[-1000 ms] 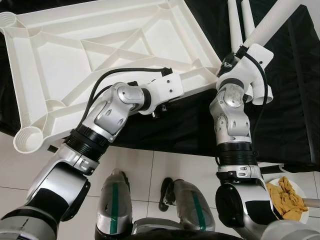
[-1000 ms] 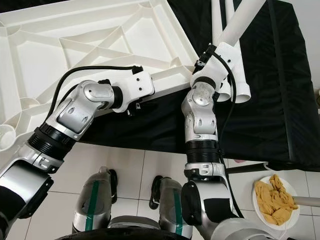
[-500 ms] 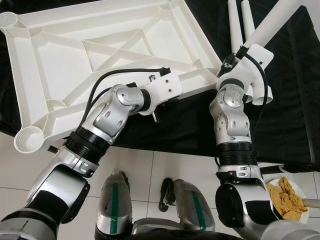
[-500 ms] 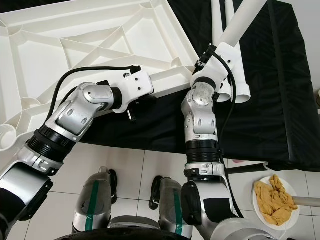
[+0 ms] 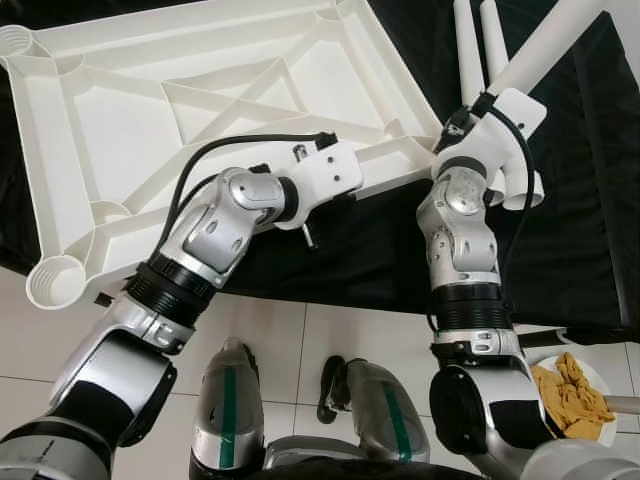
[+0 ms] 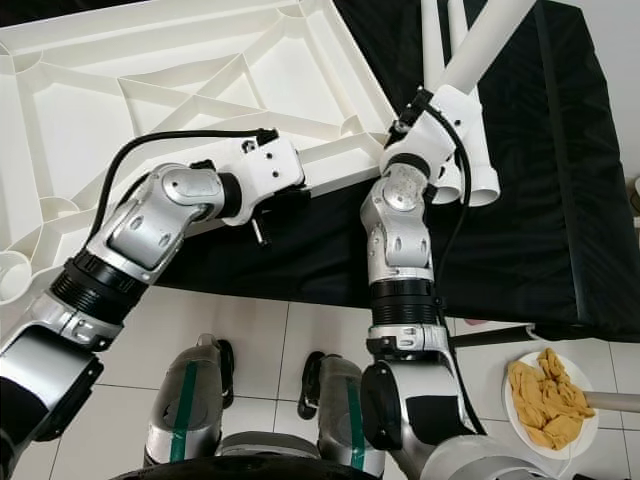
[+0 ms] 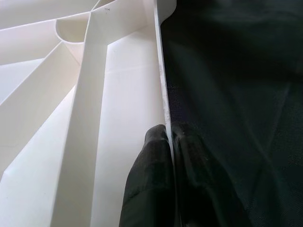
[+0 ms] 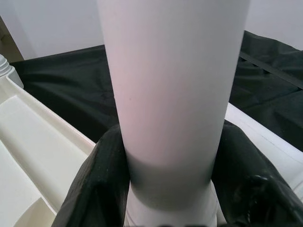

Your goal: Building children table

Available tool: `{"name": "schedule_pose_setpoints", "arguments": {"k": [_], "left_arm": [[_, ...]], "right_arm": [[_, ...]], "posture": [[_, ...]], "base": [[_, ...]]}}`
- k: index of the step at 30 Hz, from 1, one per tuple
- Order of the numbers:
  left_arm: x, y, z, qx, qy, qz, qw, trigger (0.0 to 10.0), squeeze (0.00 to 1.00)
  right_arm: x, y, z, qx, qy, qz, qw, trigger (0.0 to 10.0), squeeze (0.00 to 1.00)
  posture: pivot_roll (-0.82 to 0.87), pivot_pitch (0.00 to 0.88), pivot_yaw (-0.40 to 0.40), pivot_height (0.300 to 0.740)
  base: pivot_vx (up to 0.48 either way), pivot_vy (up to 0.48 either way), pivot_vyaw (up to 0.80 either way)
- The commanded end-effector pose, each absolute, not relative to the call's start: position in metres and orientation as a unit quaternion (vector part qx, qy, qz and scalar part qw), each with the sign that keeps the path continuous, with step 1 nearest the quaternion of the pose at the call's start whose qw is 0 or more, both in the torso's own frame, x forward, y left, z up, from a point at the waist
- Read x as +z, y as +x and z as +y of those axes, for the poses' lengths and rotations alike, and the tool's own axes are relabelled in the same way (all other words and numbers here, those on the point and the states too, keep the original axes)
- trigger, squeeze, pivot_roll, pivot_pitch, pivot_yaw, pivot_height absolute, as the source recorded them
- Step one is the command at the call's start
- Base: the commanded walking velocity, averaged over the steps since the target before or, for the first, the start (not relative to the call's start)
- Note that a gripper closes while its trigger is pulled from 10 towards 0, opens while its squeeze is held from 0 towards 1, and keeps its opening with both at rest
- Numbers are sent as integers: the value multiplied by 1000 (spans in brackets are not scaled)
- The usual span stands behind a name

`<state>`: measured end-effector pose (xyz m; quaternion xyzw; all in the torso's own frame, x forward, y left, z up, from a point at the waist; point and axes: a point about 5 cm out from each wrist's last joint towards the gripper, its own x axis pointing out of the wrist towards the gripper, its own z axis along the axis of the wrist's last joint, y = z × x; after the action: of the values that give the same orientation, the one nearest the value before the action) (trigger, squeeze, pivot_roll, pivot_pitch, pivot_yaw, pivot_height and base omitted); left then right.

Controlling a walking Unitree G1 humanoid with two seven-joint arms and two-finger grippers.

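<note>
Left end effector (image 7: 168, 142) pinches the tabletop (image 5: 200, 110) rim; right end effector (image 8: 170, 156) grips a leg (image 8: 173, 85)

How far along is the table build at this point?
Early. The tabletop lies upside down on the black cloth, its corner sockets showing no legs. The left gripper pinches its rim; the right gripper holds one leg upright at a corner. Two more legs lie unfitted.
</note>
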<state>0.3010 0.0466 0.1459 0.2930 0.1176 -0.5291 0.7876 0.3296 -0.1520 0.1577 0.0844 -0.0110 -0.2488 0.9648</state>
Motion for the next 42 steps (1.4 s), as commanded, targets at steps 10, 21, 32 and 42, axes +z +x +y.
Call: {"name": "schedule_pose_setpoints", "arguments": {"k": [10, 21, 32, 42], "left_arm": [[124, 295, 52, -552, 307, 179, 755, 10000, 0], [124, 296, 53, -551, 311, 179, 753, 10000, 0], [126, 296, 51, -555, 313, 175, 751, 10000, 0], [126, 295, 51, -558, 314, 173, 748, 10000, 0]], "right_arm": [[130, 320, -181, -296, 70, 36, 952, 10000, 1000], [139, 326, -189, -224, 75, 4, 972, 10000, 1000], [143, 334, -190, -64, 57, -1, 996, 10000, 0], [148, 331, -200, 39, 22, -13, 999, 10000, 0]], "posture": [[86, 78, -73, 740], [79, 75, -71, 740], [73, 71, -67, 740], [67, 61, -62, 740]], "base": [[0, 0, 0], [0, 0, 0], [0, 0, 0], [0, 0, 0]]}}
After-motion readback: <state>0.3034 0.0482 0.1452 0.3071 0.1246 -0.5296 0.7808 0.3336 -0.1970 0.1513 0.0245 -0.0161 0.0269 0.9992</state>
